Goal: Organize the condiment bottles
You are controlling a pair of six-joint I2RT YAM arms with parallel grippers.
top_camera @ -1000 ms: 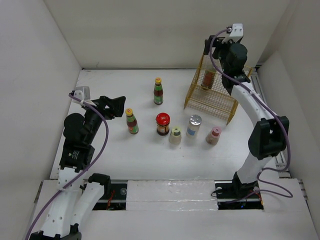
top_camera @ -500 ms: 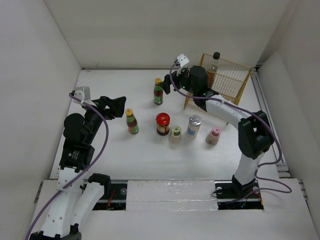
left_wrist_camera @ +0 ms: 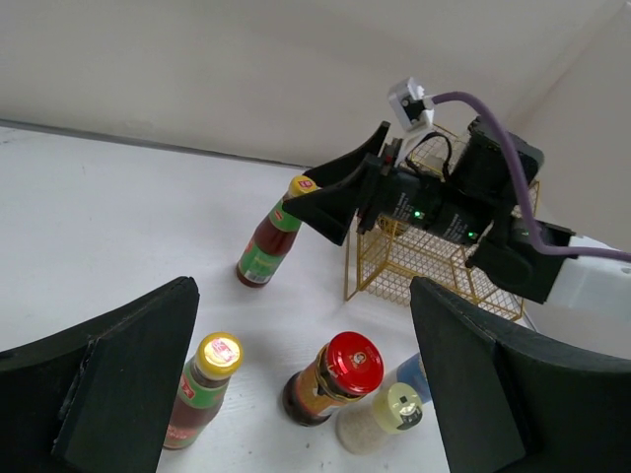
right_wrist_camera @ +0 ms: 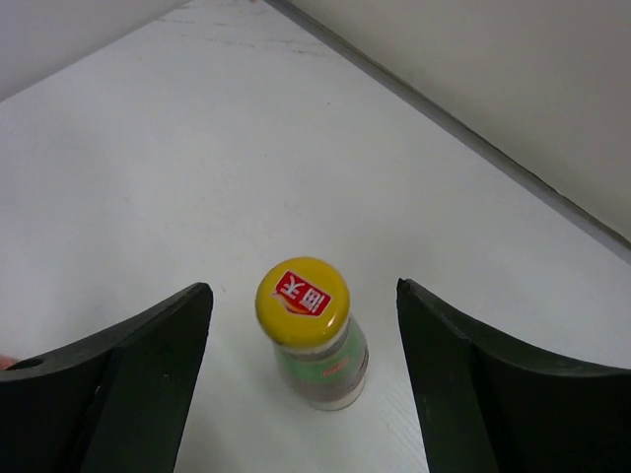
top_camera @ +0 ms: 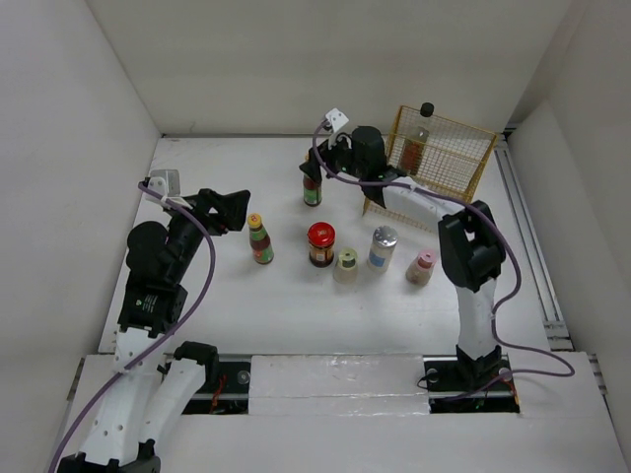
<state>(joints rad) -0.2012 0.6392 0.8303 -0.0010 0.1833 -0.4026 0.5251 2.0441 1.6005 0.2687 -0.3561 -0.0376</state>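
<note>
Now right claw [right_wrist_camera: 303, 292] has reached bottle [top_camera: 313, 189].

free: bare table [top_camera: 212, 168] left of the far yellow-capped bottle [top_camera: 312, 184], a gap each side of its cap inside the right gripper [top_camera: 315, 169] | obstacle: yellow wire basket [top_camera: 463, 148] just behind that arm | tight: red-lidded jar [top_camera: 320, 243], green-topped shaker [top_camera: 346, 266], silver-topped shaker [top_camera: 383, 246] close together | near yellow-capped bottle [top_camera: 260, 239] stands apart, open approach from the left gripper [top_camera: 240, 210]
</note>
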